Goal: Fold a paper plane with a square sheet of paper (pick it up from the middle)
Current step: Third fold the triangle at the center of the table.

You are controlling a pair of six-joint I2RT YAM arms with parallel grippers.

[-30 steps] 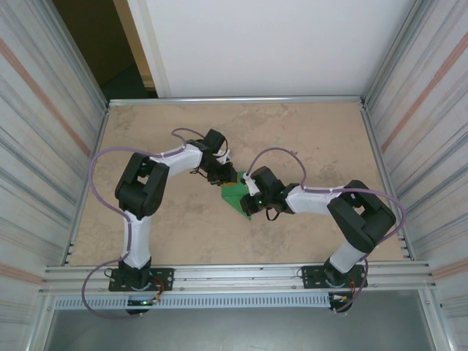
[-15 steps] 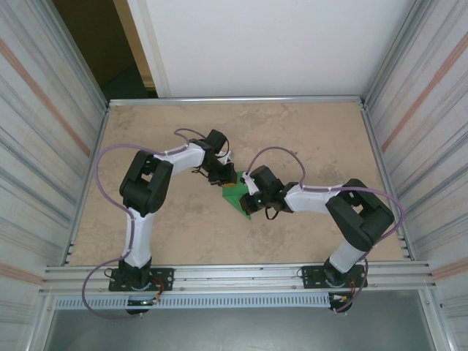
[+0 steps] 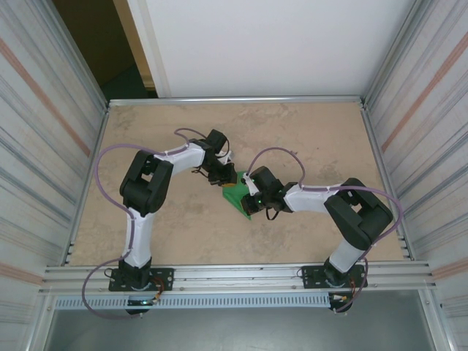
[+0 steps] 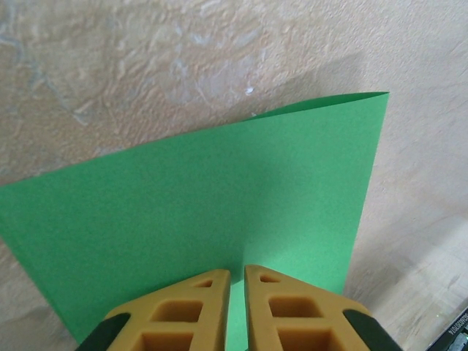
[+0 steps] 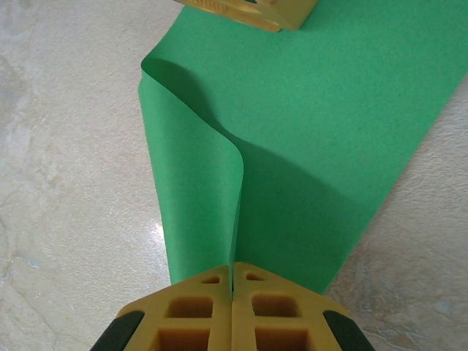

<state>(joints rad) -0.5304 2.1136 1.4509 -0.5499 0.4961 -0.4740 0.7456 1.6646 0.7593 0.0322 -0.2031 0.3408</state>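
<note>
On the left side, the left arm (image 3: 146, 191) has drawn its elbow a little inward compared with a moment ago, while its wrist has stayed almost in the same place. The left end effector (image 4: 236, 272) has also narrowed slightly in this last second. Its two yellow fingers (image 4: 183, 307) now stand nearly together, with only a thin slit between them, and the face of the green paper shows through this slit. So I judge it is not clenched on the sheet.

In the middle of the surface (image 3: 307, 139), between both arms, is the square sheet of paper (image 3: 235, 197). It has not travelled since a second ago. It is no longer a flat square: one part is turned over the other, and from the right wrist view the upper layer curls up softly instead of lying down as a sharp crease.

On the right, the right end effector (image 5: 232, 267) has not changed. Its fingers are pressed fully together, grasping the paper where the curled layer comes down to meet the lower one.

What this means for the task, in my opinion: one end of the sheet is now held firmly, so the first fold can be set. The plane is far from finished; the fold is only a loose bend and must be pressed flat without the sheet slipping or tearing.
</note>
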